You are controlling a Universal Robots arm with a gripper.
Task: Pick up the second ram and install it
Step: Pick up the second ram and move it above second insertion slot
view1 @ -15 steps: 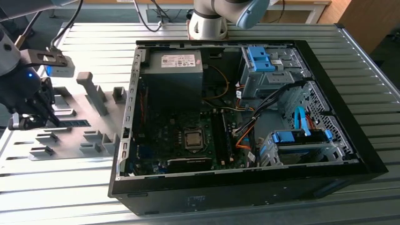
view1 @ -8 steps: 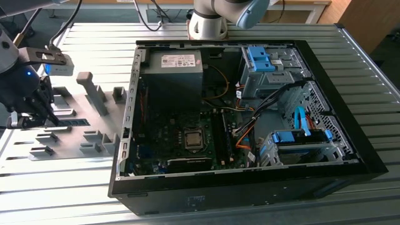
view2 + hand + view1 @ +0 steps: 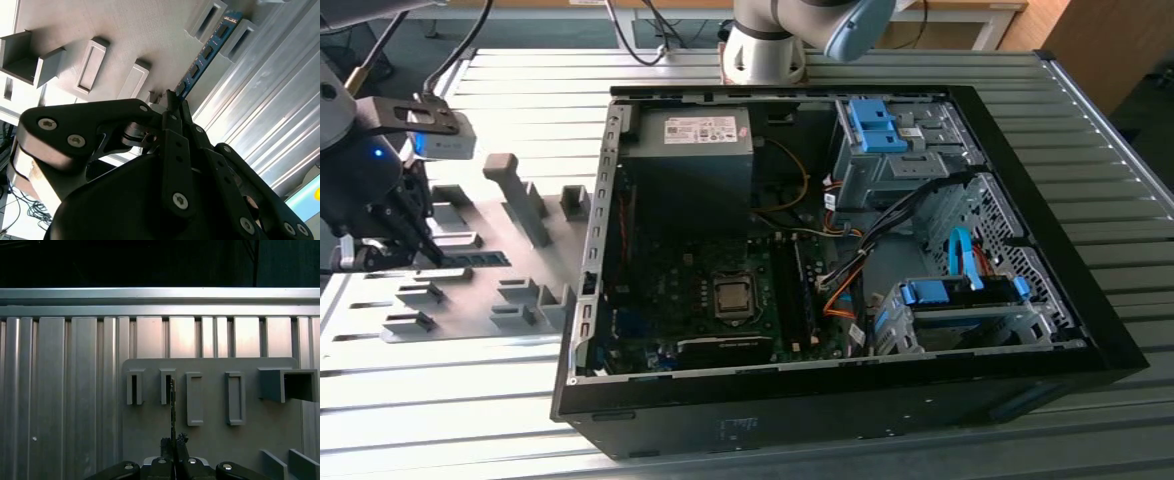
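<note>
A ribbed aluminium desk (image 3: 454, 400) of long parallel slats catches bright light at the exterior view's lower left, glaring almost white. Beyond its far edge, brown wooden furniture (image 3: 1107, 40) and dark cables (image 3: 634, 30) stand against a grey-blue floor (image 3: 520, 25).

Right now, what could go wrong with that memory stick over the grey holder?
The jaws pinch the second ram at one end only, so it might tilt or slip as it rises. Its far end hangs above the grey tray blocks, seen in both wrist views, and could catch on them if the hand dips.
</note>
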